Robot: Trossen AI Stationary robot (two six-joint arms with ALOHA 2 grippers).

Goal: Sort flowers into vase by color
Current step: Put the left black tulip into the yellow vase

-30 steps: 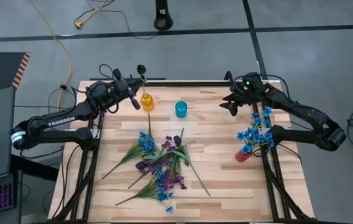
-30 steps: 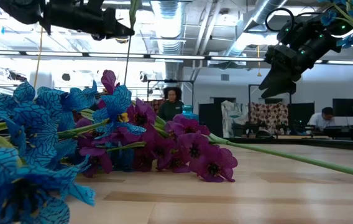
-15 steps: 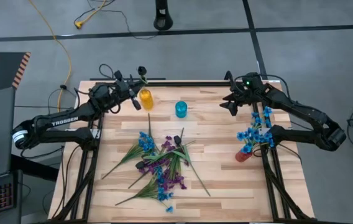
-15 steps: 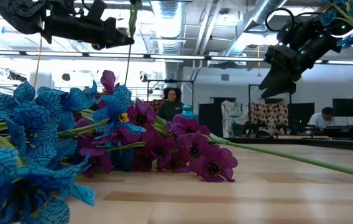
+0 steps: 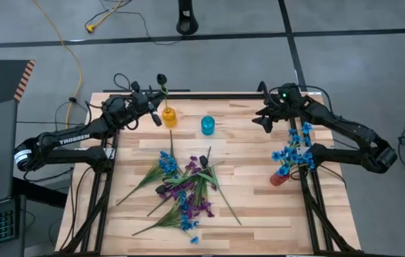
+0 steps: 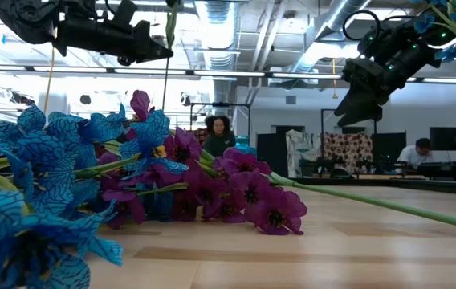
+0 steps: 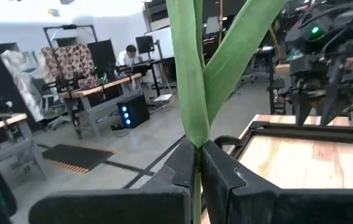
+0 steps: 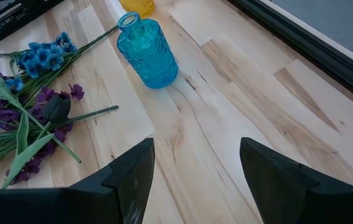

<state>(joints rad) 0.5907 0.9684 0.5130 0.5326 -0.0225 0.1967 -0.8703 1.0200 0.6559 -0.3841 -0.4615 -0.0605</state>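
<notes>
Left gripper (image 5: 157, 108) clenched on a thin green flower stem with dark blossom (image 5: 162, 80), above the yellow glass vase (image 5: 168, 116) near the wooden worktop's (image 5: 252, 193) far edge. Right gripper (image 5: 265, 121) spread, holding nothing, near the far right corner. Remaining blue and purple artificial flowers (image 5: 185, 189) lie mid-worktop.

The only readable lettering is the white word "TROSSEN" printed along the left arm (image 5: 70, 137), on the dark link just beside the table's (image 5: 252, 178) left edge.
</notes>
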